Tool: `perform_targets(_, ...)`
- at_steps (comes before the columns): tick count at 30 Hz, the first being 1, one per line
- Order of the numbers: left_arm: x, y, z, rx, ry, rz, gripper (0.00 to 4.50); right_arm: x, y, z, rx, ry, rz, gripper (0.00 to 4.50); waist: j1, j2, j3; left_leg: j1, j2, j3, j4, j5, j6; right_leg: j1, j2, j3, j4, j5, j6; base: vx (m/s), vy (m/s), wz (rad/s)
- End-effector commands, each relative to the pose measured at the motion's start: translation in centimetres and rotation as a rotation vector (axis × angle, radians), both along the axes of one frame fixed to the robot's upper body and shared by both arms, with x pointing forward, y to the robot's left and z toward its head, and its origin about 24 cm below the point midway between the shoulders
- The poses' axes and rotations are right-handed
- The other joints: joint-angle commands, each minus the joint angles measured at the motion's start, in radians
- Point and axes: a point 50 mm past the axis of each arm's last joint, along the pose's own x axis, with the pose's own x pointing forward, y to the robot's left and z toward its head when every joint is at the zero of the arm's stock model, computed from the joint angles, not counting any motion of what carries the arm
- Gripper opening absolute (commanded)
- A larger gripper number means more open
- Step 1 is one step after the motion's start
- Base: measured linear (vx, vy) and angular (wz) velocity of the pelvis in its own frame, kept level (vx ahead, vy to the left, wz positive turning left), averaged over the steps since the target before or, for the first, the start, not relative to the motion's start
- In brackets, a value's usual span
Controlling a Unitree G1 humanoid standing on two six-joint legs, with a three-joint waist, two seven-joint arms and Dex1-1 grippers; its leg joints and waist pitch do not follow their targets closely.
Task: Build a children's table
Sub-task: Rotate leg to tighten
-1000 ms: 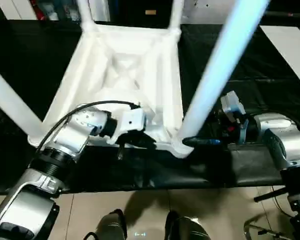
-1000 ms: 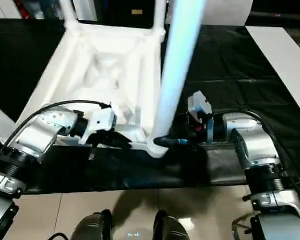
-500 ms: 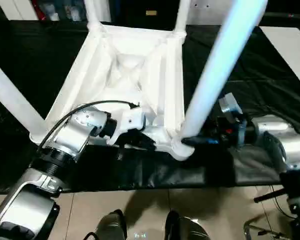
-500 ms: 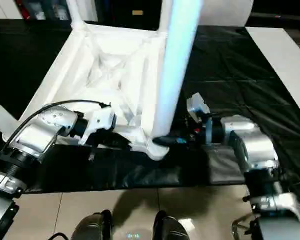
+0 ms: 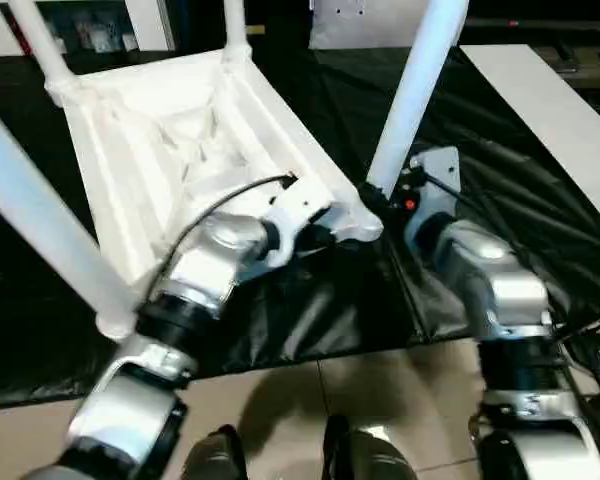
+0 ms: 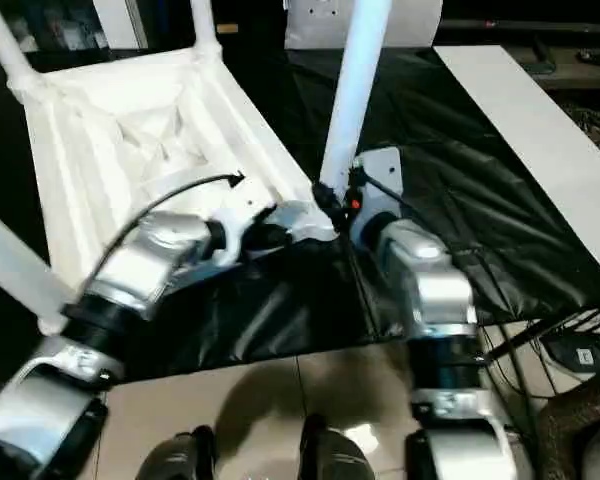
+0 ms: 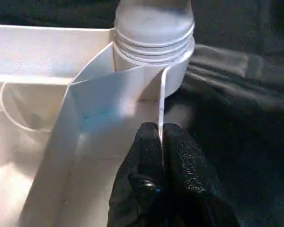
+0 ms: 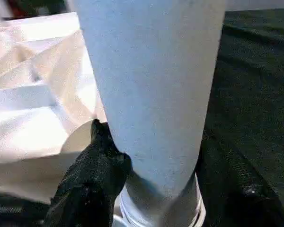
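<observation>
The white children's table (image 5: 170, 150) lies upside down on the black-covered surface, ribbed underside up, with its legs standing in the corner sockets. My left gripper (image 7: 162, 142) is shut on the thin rim of the top, right beside the near-right corner socket (image 7: 154, 61). My right gripper (image 8: 165, 184) holds the base of that corner's leg (image 5: 415, 90), one black finger (image 8: 92, 179) on either side. In the head views both grippers meet at this corner (image 5: 365, 215). Another leg (image 5: 40, 230) rises at the near left, and two more stand at the back.
The black cover (image 5: 310, 310) ends at a front edge close to me, with tiled floor (image 5: 380, 400) and my feet below. A white board (image 5: 550, 100) lies on the surface at the right. Cables (image 6: 570, 340) trail on the floor at the right.
The picture has shifted, so the camera moved. The table has also turned on the surface, the held corner now farther from me, with both grippers still on it.
</observation>
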Motion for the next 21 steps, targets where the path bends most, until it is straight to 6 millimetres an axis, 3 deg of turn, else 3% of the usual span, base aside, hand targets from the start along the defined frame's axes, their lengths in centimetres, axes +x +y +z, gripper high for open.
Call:
perform_targets(1, -0.2, -3.6, 1.6, -0.063, -0.05, -0.011, 0.0, -0.5, 4.1, -1.4, 0.052, 0.067, 0.057, 2.64, -0.003, 0.009, -0.064, 0.038, 0.064, -0.048, -0.085, -0.5, -0.007, 0.037, -0.088, 0.047, -0.075, -0.592, -0.038, 0.0, 0.0, 0.0)
perform_targets(3, -0.3, -3.7, 1.8, -0.07, -0.052, -0.012, 0.0, -0.6, 4.2, -1.2, 0.031, 0.037, 0.061, 2.63, 0.0, 0.006, -0.065, 0.042, 0.057, -0.045, -0.081, -0.492, -0.007, 0.034, -0.091, 0.05, -0.077, -0.595, -0.043, 0.0, 0.0, 0.0)
perform_targets(5, -0.3, -3.6, 1.8, -0.069, -0.058, -0.025, 0.0, -0.7, 3.8, -1.1, 0.029, 0.029, 0.064, 3.01, 0.005, 0.005, -0.067, 0.035, 0.057, -0.043, -0.082, -0.445, 0.004, 0.039, -0.096, 0.058, -0.072, -0.57, -0.047, 0.0, 0.0, 0.0)
perform_targets(8, -0.4, -3.2, 1.8, -0.072, -0.06, -0.047, 0.0, -0.8, 3.1, -0.9, 0.025, 0.006, 0.078, 3.1, 0.013, 0.004, -0.074, 0.026, 0.06, -0.035, -0.083, -0.339, 0.024, 0.044, -0.093, 0.072, -0.051, -0.439, -0.088, 0.0, 0.0, 0.0)
perform_targets(10, -0.5, -2.8, 1.8, -0.07, -0.066, -0.075, 0.0, -0.8, 2.4, -0.7, 0.023, -0.016, 0.104, 3.41, 0.017, -0.001, -0.079, 0.023, 0.057, -0.026, -0.077, -0.264, 0.052, 0.048, -0.09, 0.079, -0.037, -0.336, -0.129, 0.0, 0.0, 0.0)
perform_targets(12, -1.0, -1.9, 1.4, -0.068, -0.052, -0.139, 0.0, -0.9, 0.6, -0.2, -0.001, -0.068, 0.172, 3.47, 0.018, -0.006, -0.076, 0.021, 0.052, -0.021, -0.074, -0.255, 0.078, 0.046, -0.086, 0.084, -0.034, -0.352, -0.138, 0.0, 0.0, 0.0)
perform_targets(13, -1.3, -1.3, 1.2, -0.069, -0.044, -0.193, 0.0, -1.0, -0.3, 0.1, -0.03, -0.086, 0.234, 3.52, 0.019, -0.013, -0.081, 0.01, 0.046, -0.022, -0.069, -0.239, 0.093, 0.058, -0.088, 0.086, -0.03, -0.378, -0.132, 0.0, 0.0, 0.0)
perform_targets(14, -1.4, -1.2, 1.2, -0.068, -0.043, -0.193, 0.0, -1.0, -0.4, 0.1, -0.031, -0.087, 0.238, 3.52, 0.02, -0.012, -0.086, 0.006, 0.043, -0.02, -0.066, -0.209, 0.104, 0.06, -0.089, 0.089, -0.025, -0.358, -0.137, 0.0, 0.0, 0.0)
perform_targets(15, -1.4, -0.7, 0.9, -0.06, -0.032, -0.203, 0.0, -1.1, -1.0, 0.2, -0.039, -0.095, 0.281, 3.72, 0.022, -0.01, -0.094, 0.006, 0.046, -0.016, -0.059, -0.152, 0.127, 0.053, -0.083, 0.093, -0.012, -0.278, -0.164, 0.039, -0.056, 0.01)
perform_targets(16, -1.5, 0.2, 0.6, -0.033, -0.03, -0.224, 0.0, -1.3, -2.0, 0.7, -0.047, -0.101, 0.342, 3.82, 0.022, -0.013, -0.092, -0.002, 0.043, -0.014, -0.056, -0.121, 0.154, 0.057, -0.079, 0.091, -0.003, -0.225, -0.186, 0.044, -0.063, 0.01)
perform_targets(18, -1.5, 1.0, 0.5, -0.009, -0.029, -0.244, 0.0, -1.4, -3.2, 1.0, -0.081, -0.112, 0.399, 3.89, 0.026, -0.01, -0.094, 0.0, 0.043, -0.012, -0.052, -0.104, 0.179, 0.057, -0.077, 0.09, -0.001, -0.203, -0.194, 0.041, -0.06, -0.01)
perform_targets(21, -1.6, 2.4, 0.6, 0.016, -0.027, -0.317, 0.0, -2.0, -5.1, 1.3, -0.194, -0.136, 0.541, 4.17, 0.032, -0.014, -0.092, 0.003, 0.043, -0.01, -0.05, -0.124, 0.173, 0.054, -0.072, 0.087, -0.007, -0.278, -0.179, 0.0, 0.0, 0.0)
